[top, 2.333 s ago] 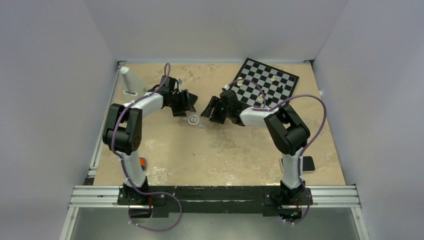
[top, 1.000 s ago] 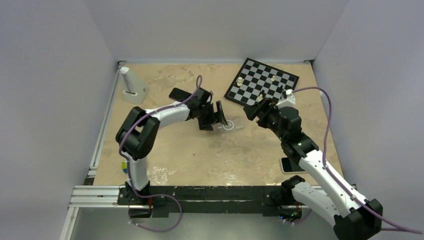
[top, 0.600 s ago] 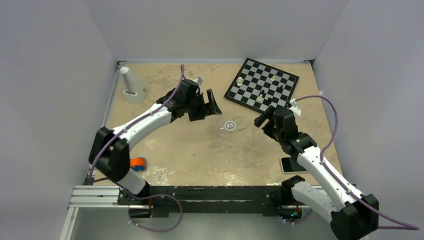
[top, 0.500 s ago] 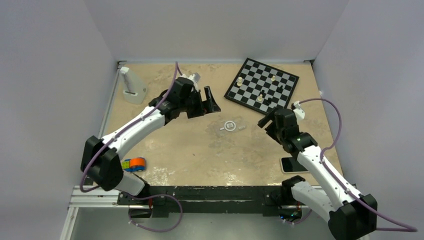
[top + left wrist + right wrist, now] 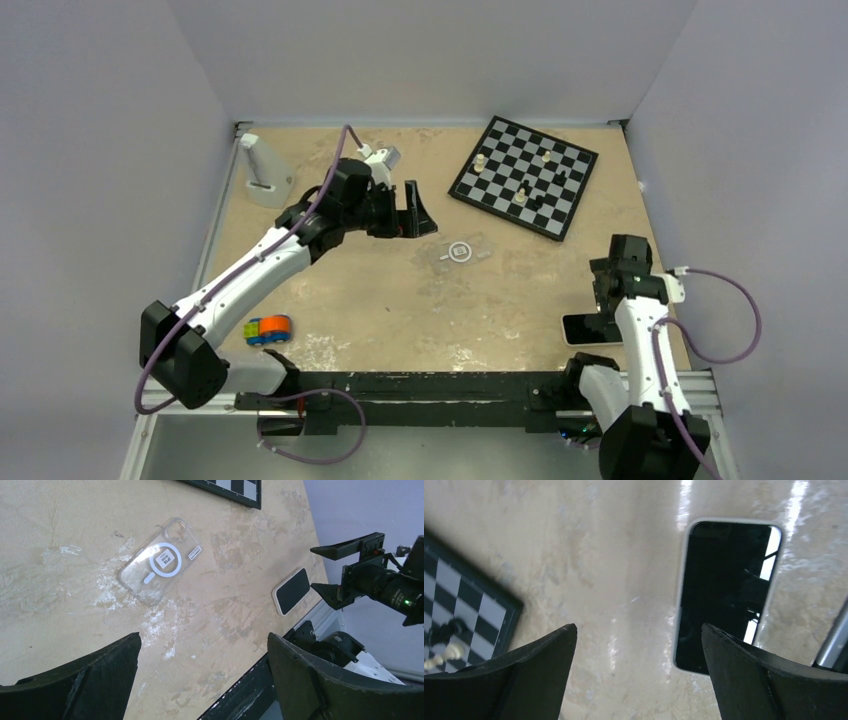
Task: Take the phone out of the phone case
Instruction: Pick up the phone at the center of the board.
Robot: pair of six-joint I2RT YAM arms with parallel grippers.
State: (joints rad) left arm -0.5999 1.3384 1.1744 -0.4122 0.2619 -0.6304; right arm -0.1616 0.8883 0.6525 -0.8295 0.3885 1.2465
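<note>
Translucent phone case [image 5: 160, 560] lay empty: removal looked done.
Left gripper [image 5: 204, 640] and right gripper [image 5: 639, 630] gaped wide, holding nothing; phone in view.

on the mottled tan table [image 5: 400, 300] before me, the clear phone case [image 5: 463, 251] lies flat and empty at centre, a chessboard [image 5: 562, 174] with a few pieces far right, a white-rimmed phone [image 5: 588, 329] near right, an orange toy car [image 5: 268, 328] near left, a white stand [image 5: 264, 172] far left.

The phone case [image 5: 150, 570] label [image 5: 164, 560] perhaps reads "iP16".
</note>
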